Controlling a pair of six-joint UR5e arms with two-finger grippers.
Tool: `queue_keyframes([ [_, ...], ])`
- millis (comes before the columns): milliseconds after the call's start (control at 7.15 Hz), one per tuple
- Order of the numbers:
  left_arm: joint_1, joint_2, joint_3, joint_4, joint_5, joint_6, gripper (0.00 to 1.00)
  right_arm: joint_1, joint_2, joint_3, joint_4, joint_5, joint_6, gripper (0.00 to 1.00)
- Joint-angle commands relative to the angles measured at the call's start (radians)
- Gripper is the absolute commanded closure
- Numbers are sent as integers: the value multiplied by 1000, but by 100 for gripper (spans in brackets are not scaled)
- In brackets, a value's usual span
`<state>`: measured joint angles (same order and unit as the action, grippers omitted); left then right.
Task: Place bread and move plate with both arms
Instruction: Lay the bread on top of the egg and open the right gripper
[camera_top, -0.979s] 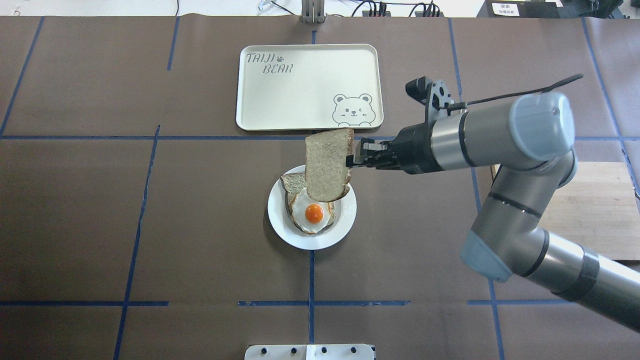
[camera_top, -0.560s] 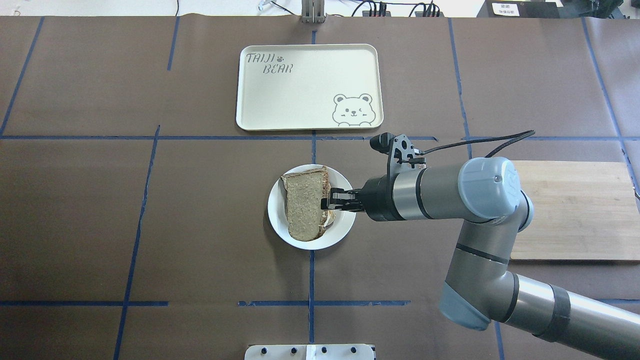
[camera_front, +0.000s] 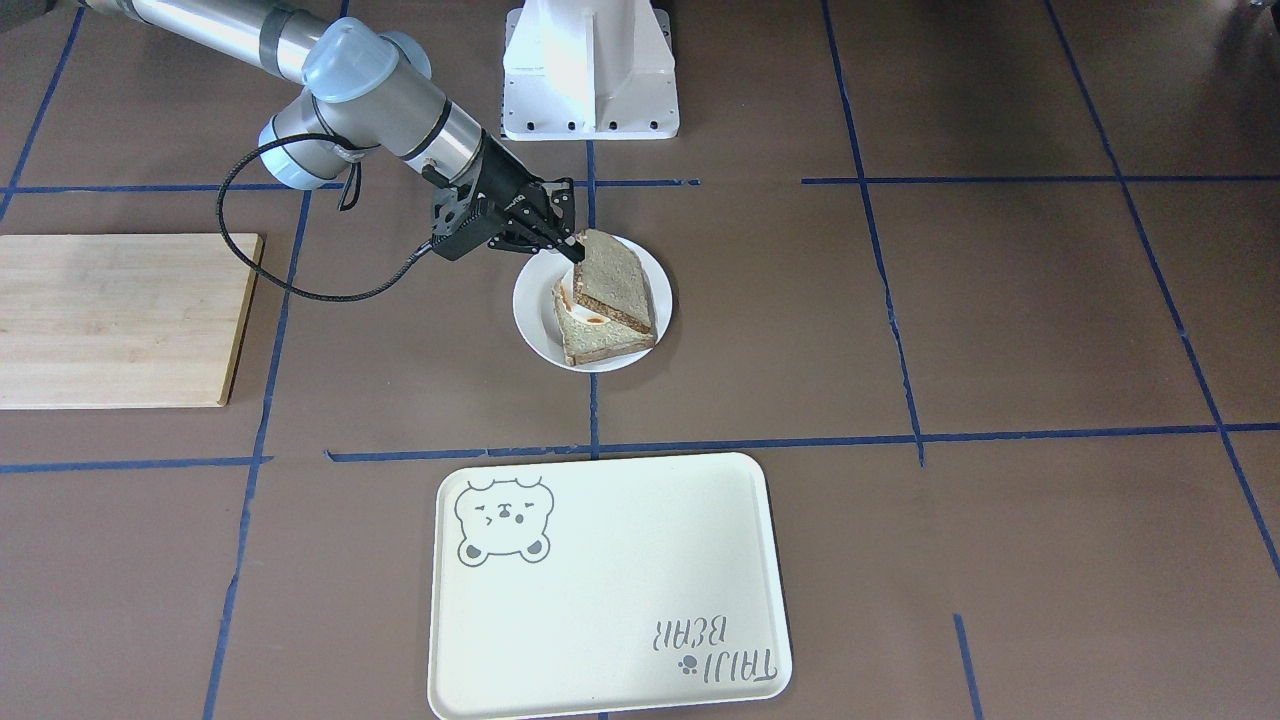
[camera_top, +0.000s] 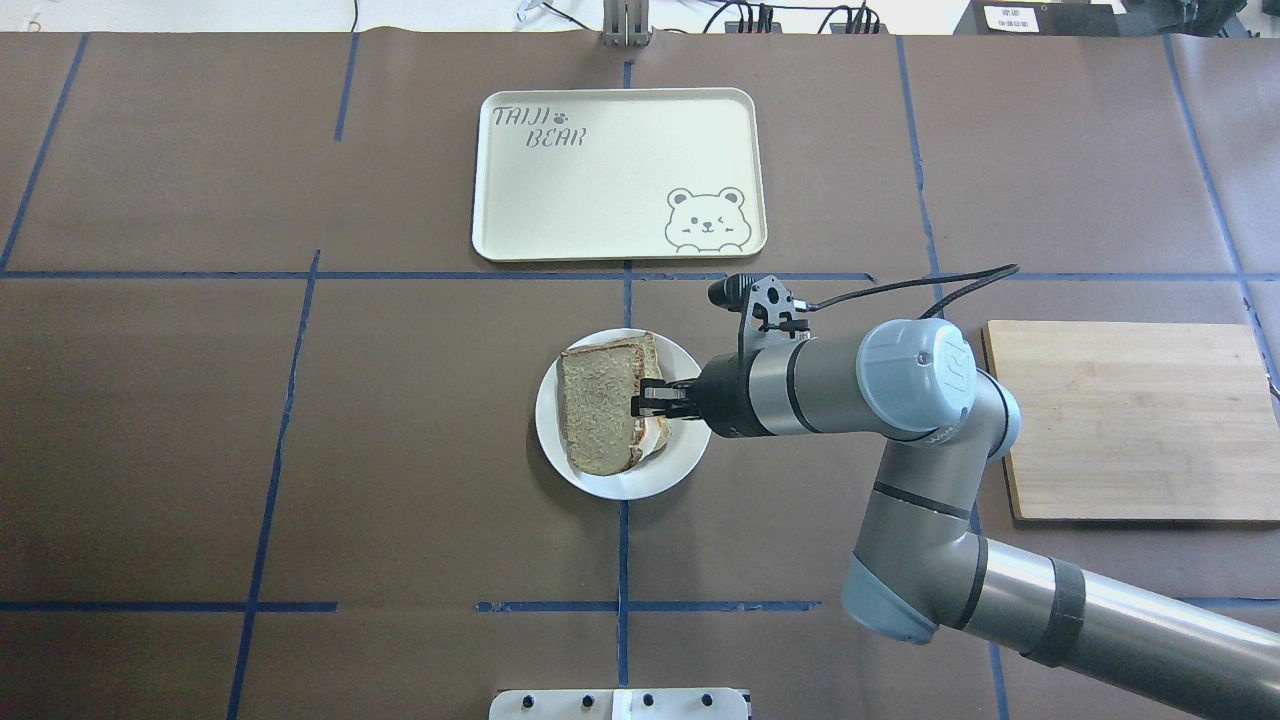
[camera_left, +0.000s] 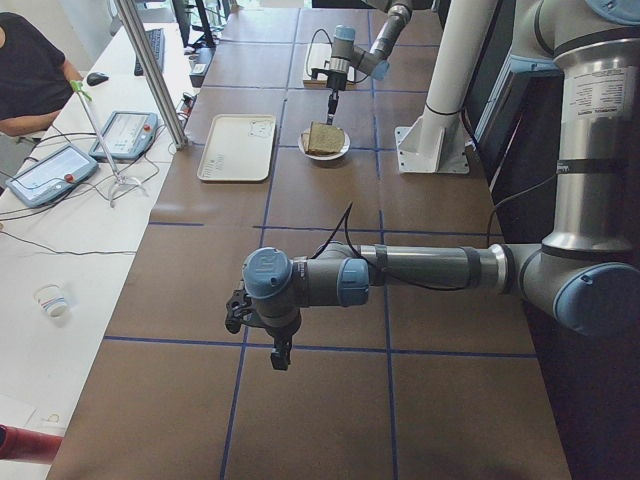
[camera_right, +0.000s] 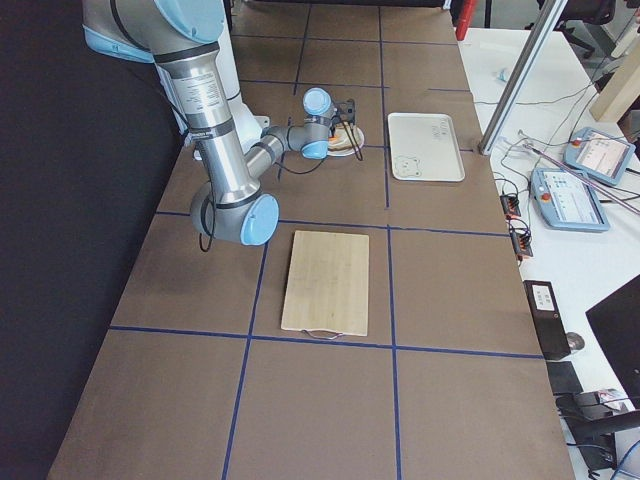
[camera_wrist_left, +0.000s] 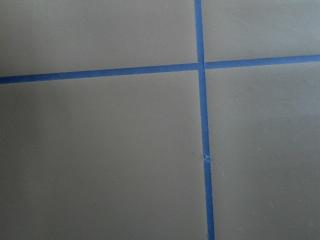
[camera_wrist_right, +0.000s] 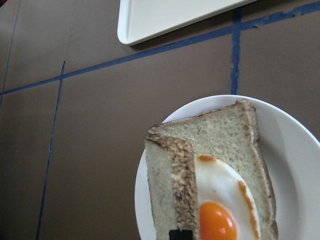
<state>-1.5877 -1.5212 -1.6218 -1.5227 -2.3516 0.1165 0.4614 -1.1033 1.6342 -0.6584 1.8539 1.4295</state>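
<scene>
The bread (camera_top: 598, 415) leans over the egg-topped slice (camera_front: 600, 342) on the white plate (camera_top: 683, 455), its gripper-side edge raised. My right gripper (camera_top: 648, 403) is shut on that raised edge, also seen in the front view as the right gripper (camera_front: 571, 250). In the right wrist view the bread (camera_wrist_right: 170, 192) stands edge-on beside the fried egg (camera_wrist_right: 220, 220). The left gripper (camera_left: 279, 354) hangs well above bare table far from the plate (camera_left: 325, 152). It shows only in the exterior left view, so I cannot tell whether it is open or shut.
The cream bear tray (camera_top: 618, 175) lies just beyond the plate. A wooden cutting board (camera_top: 1130, 420) sits to the right, clear of the right arm. Blue tape lines (camera_wrist_left: 202, 125) cross the brown table cover. A person sits at the side desk (camera_left: 30, 80).
The right arm came down and pulled in toward the robot. The bread went from hanging slanted above the plate to lying over the egg slice, still gripped.
</scene>
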Motion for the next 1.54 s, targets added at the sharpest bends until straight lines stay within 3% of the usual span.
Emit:
queue_keyframes([
  [0,0,0,-6,1,0,0,0,22,7,-40,-1,2,-14,100],
  [420,0,-2,-10,1,0,-1,0,46,5,-59,-1,10,-20,98],
  [560,0,-2,-12,3,0,-3,0,45,8,-66,-1,7,-15,41],
  [699,0,-2,-12,4,0,-5,0,45,19,-70,-1,5,-2,1],
  [1119,0,-4,-29,-2,-17,-9,0,66,22,-60,-1,8,31,0],
  [1399,18,-26,-50,-63,-55,-137,0,120,19,-44,-16,10,31,0],
])
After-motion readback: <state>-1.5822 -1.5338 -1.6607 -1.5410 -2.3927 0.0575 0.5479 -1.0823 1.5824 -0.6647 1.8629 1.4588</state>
